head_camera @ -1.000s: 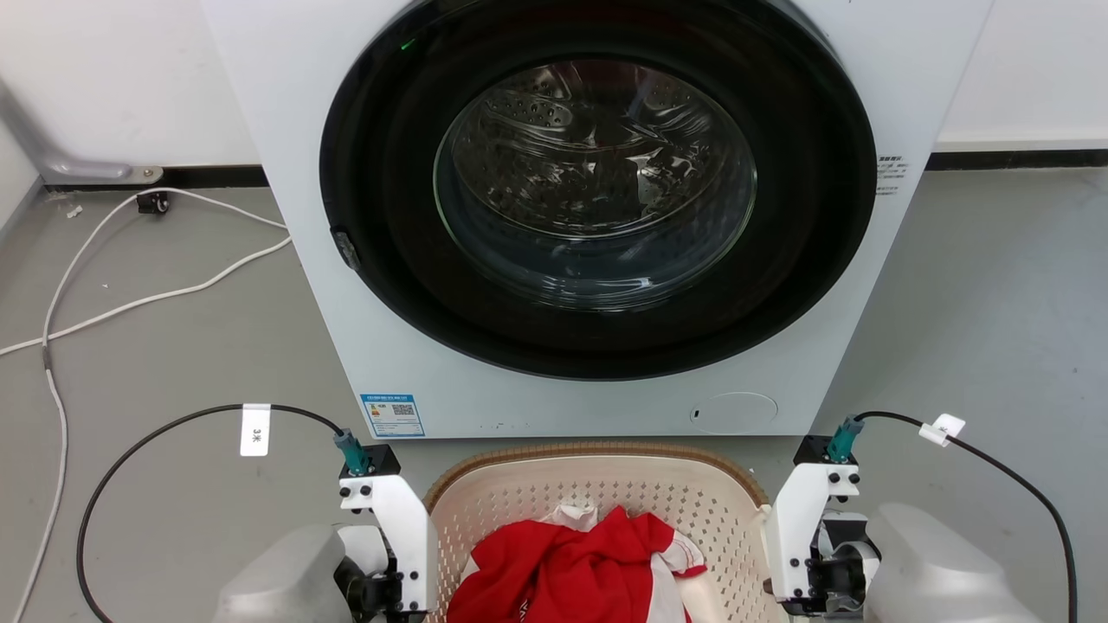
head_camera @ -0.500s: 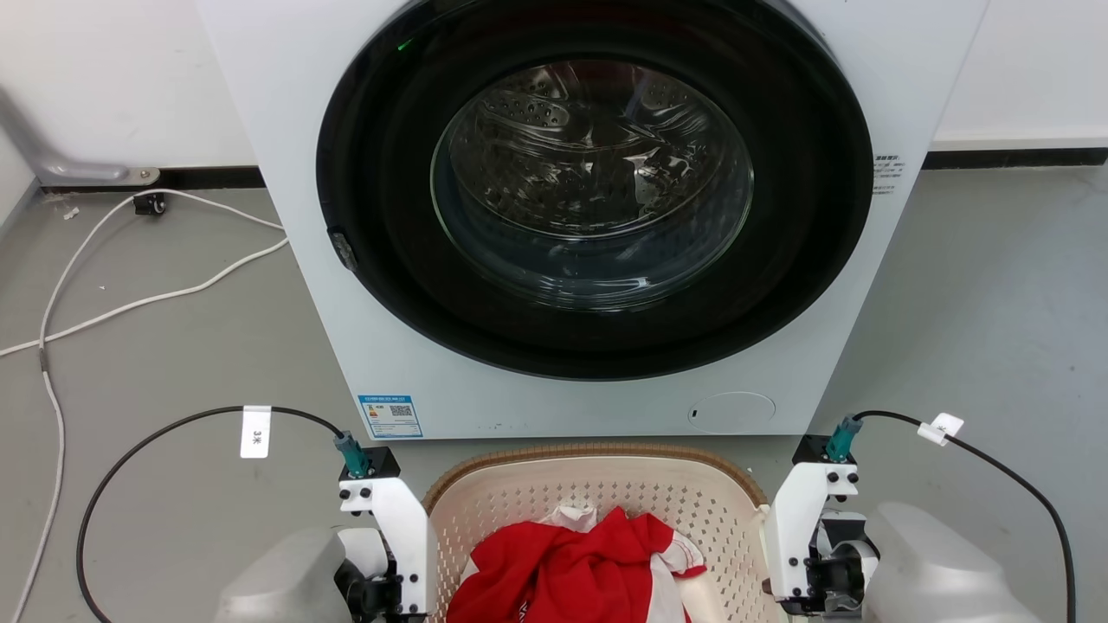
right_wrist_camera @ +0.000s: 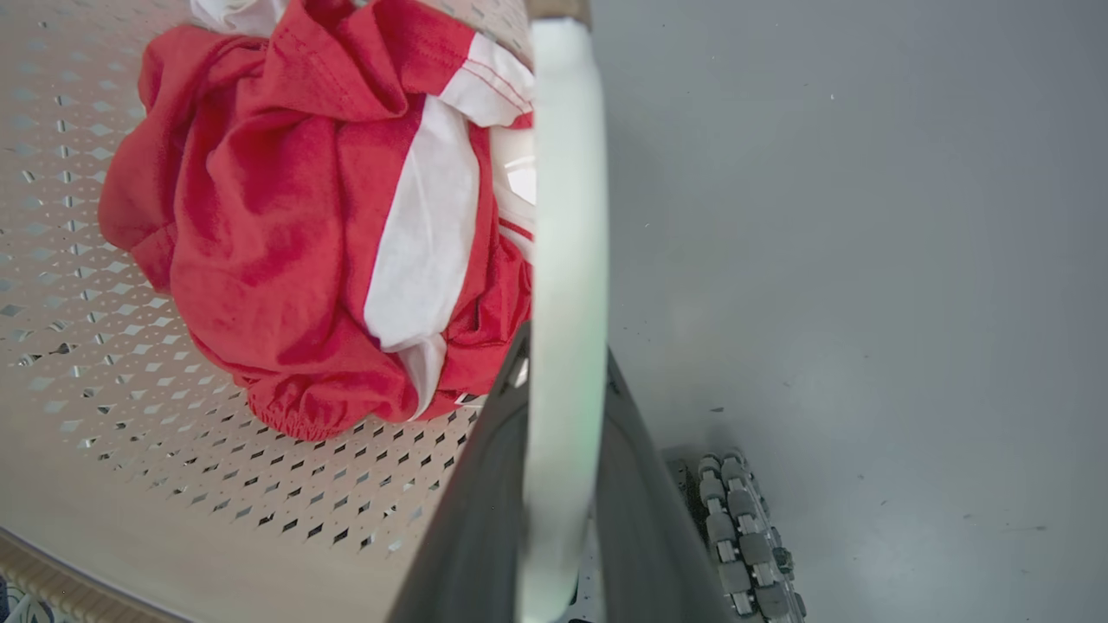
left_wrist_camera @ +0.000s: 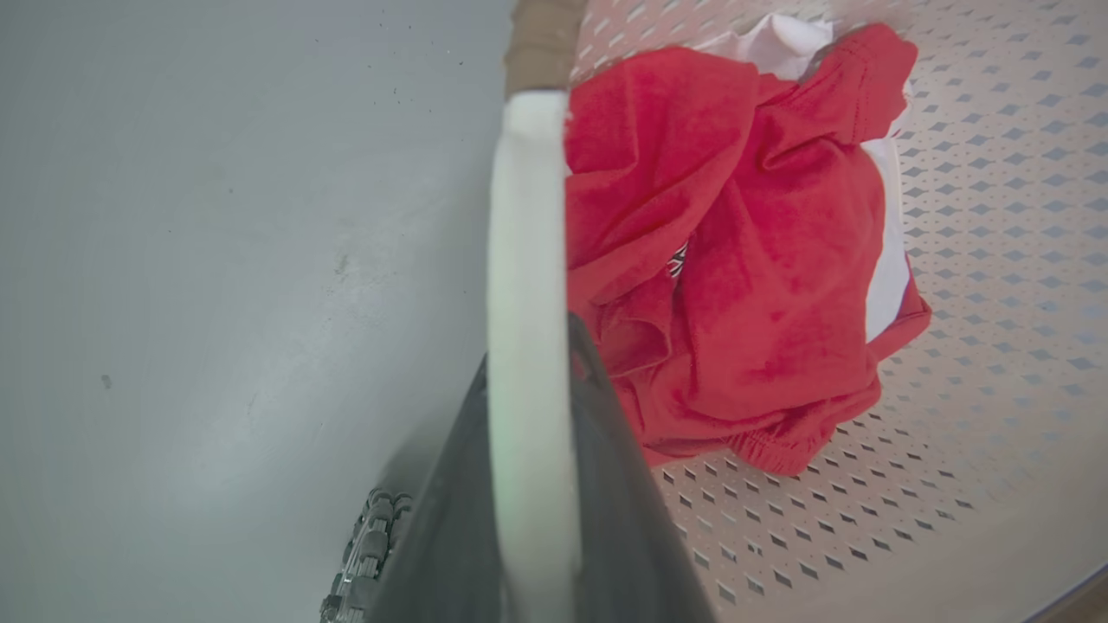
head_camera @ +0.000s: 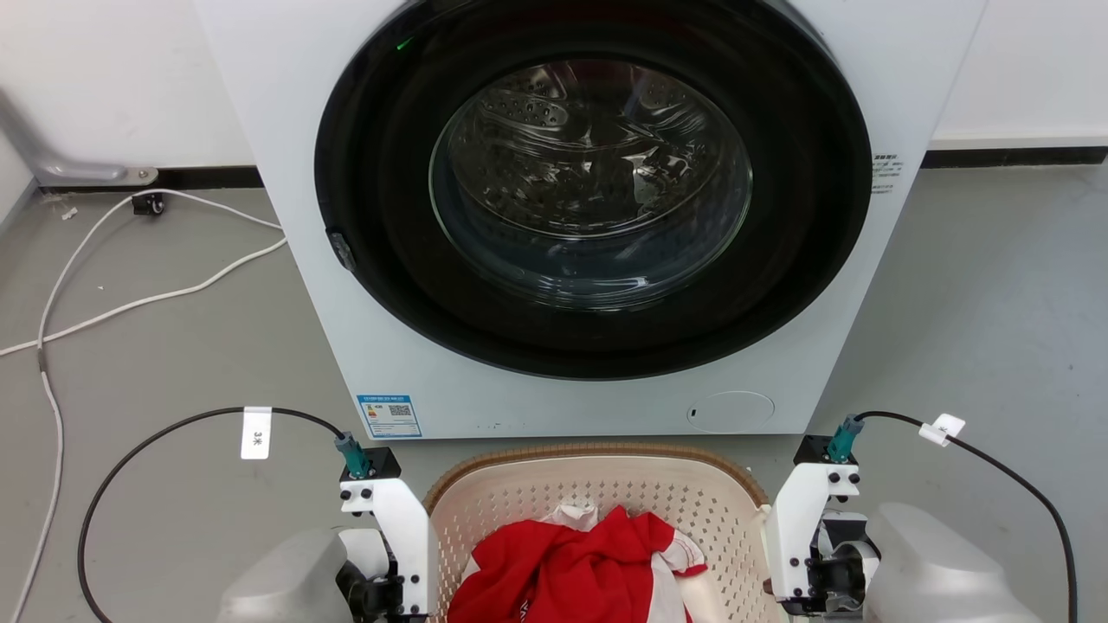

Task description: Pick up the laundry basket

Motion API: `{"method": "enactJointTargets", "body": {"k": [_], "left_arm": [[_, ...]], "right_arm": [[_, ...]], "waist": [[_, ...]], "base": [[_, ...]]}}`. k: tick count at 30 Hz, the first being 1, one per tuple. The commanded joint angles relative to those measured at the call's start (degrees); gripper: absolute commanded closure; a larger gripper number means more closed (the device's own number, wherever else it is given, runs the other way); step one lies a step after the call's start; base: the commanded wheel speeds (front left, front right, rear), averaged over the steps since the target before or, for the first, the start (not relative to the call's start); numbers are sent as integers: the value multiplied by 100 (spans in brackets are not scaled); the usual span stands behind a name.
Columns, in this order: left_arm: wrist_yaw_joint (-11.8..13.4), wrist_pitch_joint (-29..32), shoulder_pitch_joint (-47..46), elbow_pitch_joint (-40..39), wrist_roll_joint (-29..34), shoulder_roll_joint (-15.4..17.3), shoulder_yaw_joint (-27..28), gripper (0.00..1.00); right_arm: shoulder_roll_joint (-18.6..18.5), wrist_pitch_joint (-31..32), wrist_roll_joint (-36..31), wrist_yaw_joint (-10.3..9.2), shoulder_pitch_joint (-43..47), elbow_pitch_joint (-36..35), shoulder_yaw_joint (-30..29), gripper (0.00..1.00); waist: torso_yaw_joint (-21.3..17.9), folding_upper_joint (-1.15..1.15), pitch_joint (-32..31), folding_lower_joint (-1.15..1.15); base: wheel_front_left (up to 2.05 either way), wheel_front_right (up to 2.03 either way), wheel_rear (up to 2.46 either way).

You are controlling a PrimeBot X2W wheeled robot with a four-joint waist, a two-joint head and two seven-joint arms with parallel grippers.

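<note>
The laundry basket is at the bottom middle of the frame, just in front of the washing machine, with the left claw on its left side and the right claw on its right side, each squeezed tight on a white handle.
</note>
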Motion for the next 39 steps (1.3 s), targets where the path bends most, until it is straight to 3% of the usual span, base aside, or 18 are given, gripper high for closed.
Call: {"method": "enactJointTargets", "body": {"k": [1,39], "left_arm": [[-75,-18,-48,-52,-23,-102,-11,100],[-75,-112,-97,17,-249,-105,-153,100]], "right_arm": [[90,3,50,79,-82,-49,9,100],[55,4,40,79,-90,-30,29,100]], "waist": [[-1,0,0,0],[-18,0,31,0]], "base": [[0,0,0],[0,0,0]]}}
